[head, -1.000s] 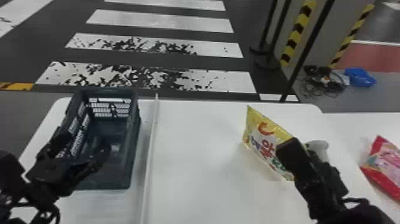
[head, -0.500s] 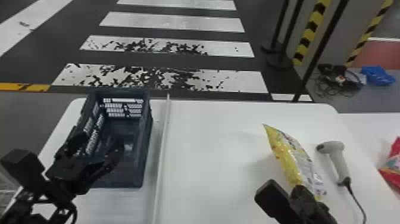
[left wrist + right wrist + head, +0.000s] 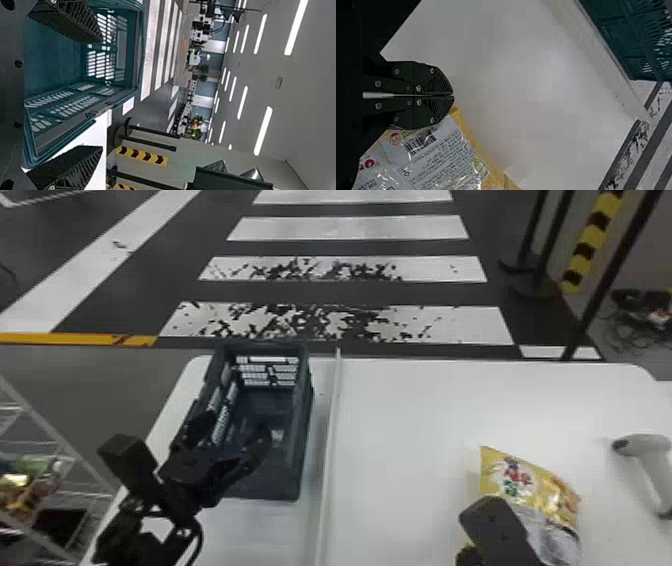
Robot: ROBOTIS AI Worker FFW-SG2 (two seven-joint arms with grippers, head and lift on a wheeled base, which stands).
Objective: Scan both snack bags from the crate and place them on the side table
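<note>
My right hand (image 3: 495,530) is clenched by the yellow snack bag (image 3: 540,495), whose barcode (image 3: 420,143) faces my wrist camera; whether an edge is pinched between the fingers, I cannot tell. My left hand (image 3: 232,435) is released, fingers spread over the crate (image 3: 295,485). The scanner (image 3: 645,447) lies on the table (image 3: 410,430), near the bag.
</note>
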